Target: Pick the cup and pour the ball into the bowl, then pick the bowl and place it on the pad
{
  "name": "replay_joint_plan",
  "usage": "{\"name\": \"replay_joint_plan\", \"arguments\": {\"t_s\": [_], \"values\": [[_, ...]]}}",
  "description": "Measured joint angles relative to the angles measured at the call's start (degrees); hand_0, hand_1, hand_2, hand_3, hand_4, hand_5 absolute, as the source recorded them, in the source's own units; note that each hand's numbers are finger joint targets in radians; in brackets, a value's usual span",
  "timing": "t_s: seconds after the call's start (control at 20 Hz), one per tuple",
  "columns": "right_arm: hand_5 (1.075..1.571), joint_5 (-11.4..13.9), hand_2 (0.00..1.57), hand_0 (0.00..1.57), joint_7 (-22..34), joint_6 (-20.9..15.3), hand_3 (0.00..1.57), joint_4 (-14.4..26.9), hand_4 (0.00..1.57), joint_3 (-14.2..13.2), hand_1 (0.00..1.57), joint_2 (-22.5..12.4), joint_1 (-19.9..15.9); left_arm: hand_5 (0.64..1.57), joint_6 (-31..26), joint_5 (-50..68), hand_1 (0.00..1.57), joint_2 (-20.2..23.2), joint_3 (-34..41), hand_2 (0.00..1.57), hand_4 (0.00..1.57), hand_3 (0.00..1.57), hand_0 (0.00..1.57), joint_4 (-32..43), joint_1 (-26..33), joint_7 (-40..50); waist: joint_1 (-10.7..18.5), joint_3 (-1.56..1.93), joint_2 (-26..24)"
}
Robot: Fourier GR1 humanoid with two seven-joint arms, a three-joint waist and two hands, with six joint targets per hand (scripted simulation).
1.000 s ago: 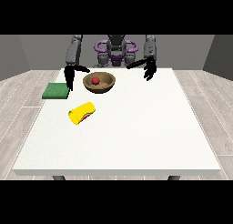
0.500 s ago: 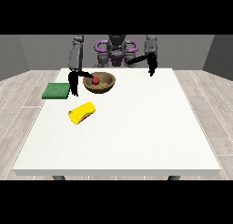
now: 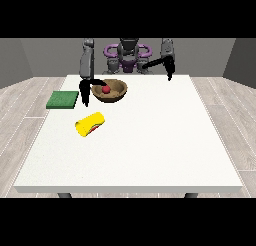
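Note:
A brown bowl (image 3: 116, 95) stands on the table's far side with a red ball (image 3: 106, 89) inside it. A yellow cup (image 3: 90, 124) lies on its side in front of the bowl, towards the view's left. A green pad (image 3: 63, 99) lies flat at the far left. The hand at the view's left (image 3: 86, 91) hangs just beside the bowl's left rim, fingers pointing down. The hand at the view's right (image 3: 169, 70) is raised over the far right part of the table, away from all objects.
The white table (image 3: 145, 140) stretches wide towards the camera. The robot's torso (image 3: 128, 57) stands behind the far edge.
The hand at the view's left has dropped lower beside the bowl's left rim. The hand at the view's right has lifted and drawn back from the table.

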Motion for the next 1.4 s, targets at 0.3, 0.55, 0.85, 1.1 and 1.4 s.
{"name": "replay_joint_plan", "arguments": {"t_s": [0.3, 0.55, 0.85, 1.1, 1.4], "values": [[1.551, -0.1, 0.0, 0.0, 7.7, -3.8, 0.0, -0.9, 0.38, 2.6, 0.0, 4.0, -3.0, 1.564, -1.0, 1.6, 0.0, 2.4, 2.8, 0.0, 0.0, 0.0, 0.0, 3.3, 1.6, -0.9, -2.0, 0.92, -3.2], [1.57, -0.3, 1.57, 1.57, 7.5, -5.7, 0.82, 1.0, 0.66, 2.4, 1.57, 4.7, -3.1, 1.567, -2.1, 2.1, 0.0, 2.7, 2.3, 0.0, 0.0, 0.0, 0.0, 1.2, 2.4, -0.7, -0.7, 0.81, -2.7], [1.551, 3.7, 1.57, 1.57, 9.0, -12.3, 1.57, 1.7, 1.03, 3.9, 1.57, 1.8, -2.3, 1.569, -2.6, 2.4, 0.0, 3.0, 2.2, 0.0, 0.0, 0.0, 0.0, 0.1, 2.3, -0.8, 1.0, 0.0, -3.2], [1.554, 6.0, 1.57, 1.57, 16.4, -16.7, 1.57, 2.1, 1.02, 5.9, 1.57, 1.7, -3.7, 1.57, -3.4, 3.8, 0.0, 4.1, 3.9, 0.0, 0.0, 0.0, 0.0, 1.8, 3.8, -1.3, -0.2, 0.51, -5.2], [1.553, 7.0, 1.57, 1.57, 27.6, -17.6, 1.57, -0.2, 1.05, 8.2, 1.57, 1.1, -6.0, 1.571, -3.1, 5.1, 0.0, 5.7, 6.4, 0.0, 0.0, 0.0, 0.0, 5.0, 5.6, -2.7, -4.1, 1.11, -8.1]]}}
